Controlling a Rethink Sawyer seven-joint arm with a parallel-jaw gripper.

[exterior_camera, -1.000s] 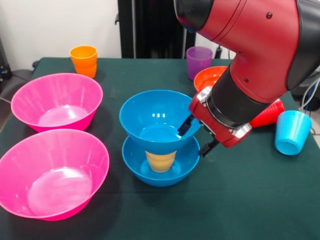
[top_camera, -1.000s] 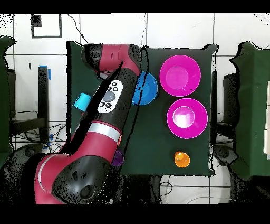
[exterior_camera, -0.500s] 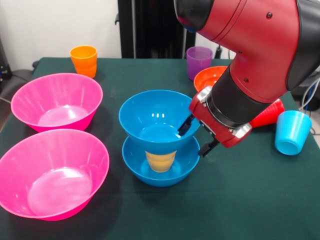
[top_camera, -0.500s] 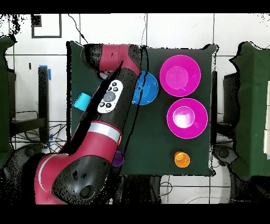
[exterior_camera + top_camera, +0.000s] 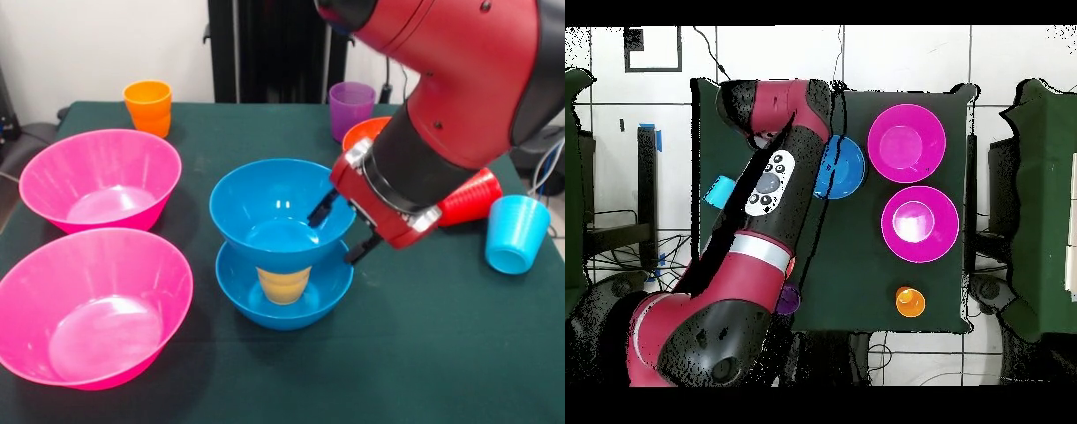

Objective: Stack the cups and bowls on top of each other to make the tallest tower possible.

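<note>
On the dark green table [image 5: 459,353] the front view shows five bowls and five cups. Two large pink bowls sit on the left side of that view, one nearer the camera [image 5: 93,305] and one behind it [image 5: 99,179], close together. Two blue bowls form the tower [image 5: 282,243] near the middle: the lower blue bowl [image 5: 282,300] rests on the cloth, a yellow cup [image 5: 283,284] stands inside it, and the upper blue bowl [image 5: 275,212] sits on that cup, roughly level. One orange-red bowl [image 5: 366,134] shows only in part behind the arm.

Of the other four cups, the orange cup [image 5: 148,107] stands upright at the far left corner, the purple cup [image 5: 351,109] stands upright at the far edge just beside the orange-red bowl, the red cup [image 5: 470,198] lies on its side partly hidden by the arm, and the light blue cup [image 5: 515,233] lies tilted near the right edge, close to the red one.

The gripper [image 5: 342,228] hangs at the right rim of the upper blue bowl with its two dark fingers spread apart, one over the bowl's inside and one outside its wall, clasping nothing. In the overhead view the red arm [image 5: 770,180] covers part of the tower, leaving most of the blue bowl visible.
</note>
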